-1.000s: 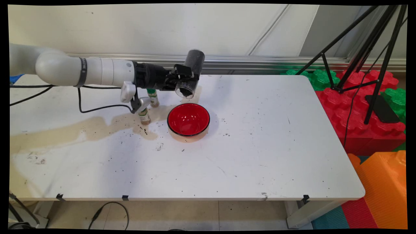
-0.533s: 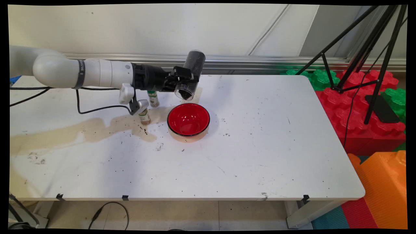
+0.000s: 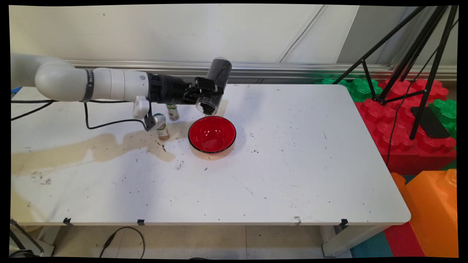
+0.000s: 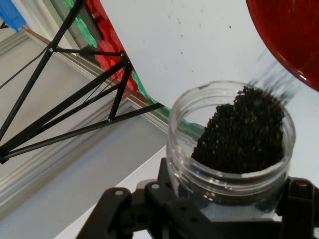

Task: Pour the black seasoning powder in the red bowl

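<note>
Jar (image 3: 215,86) in pincer (image 3: 208,90), above bowl (image 3: 212,135)

Main view: fixed camera above near side of table (image 3: 278,182), looks down across it to wall, far off. Hand view: camera on hand, very close to jar (image 4: 232,144). Both views share jar, bowl (image 3: 212,134), tripod (image 3: 409,58).

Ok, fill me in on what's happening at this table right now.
The gripper is shut on a clear jar of dark grains, tilted mouth-down just above the far rim of a red bowl. In the hand view some grains are spilling out toward the bowl, whose inside looks empty in the main view. Two small spice bottles stand left of the bowl on the stained white table.
</note>
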You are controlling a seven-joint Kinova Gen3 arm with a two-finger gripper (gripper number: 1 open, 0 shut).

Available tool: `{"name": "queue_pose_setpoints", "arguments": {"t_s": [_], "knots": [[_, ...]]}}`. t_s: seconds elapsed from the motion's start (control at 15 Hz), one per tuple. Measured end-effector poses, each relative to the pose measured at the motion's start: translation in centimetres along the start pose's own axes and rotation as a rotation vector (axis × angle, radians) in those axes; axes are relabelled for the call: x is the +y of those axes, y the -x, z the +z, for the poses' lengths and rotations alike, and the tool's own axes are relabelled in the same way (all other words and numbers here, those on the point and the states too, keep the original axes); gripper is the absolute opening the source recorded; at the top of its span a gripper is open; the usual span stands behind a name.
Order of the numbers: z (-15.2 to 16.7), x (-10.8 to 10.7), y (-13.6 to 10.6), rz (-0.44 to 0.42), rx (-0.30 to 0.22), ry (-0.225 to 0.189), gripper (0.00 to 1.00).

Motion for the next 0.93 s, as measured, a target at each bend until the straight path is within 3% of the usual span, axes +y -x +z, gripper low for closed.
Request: {"name": "queue_pose_setpoints", "arguments": {"t_s": [0.93], "knots": [[-0.21,-0.01,-0.3,0.045,-0.008,-0.01,0.0]]}}
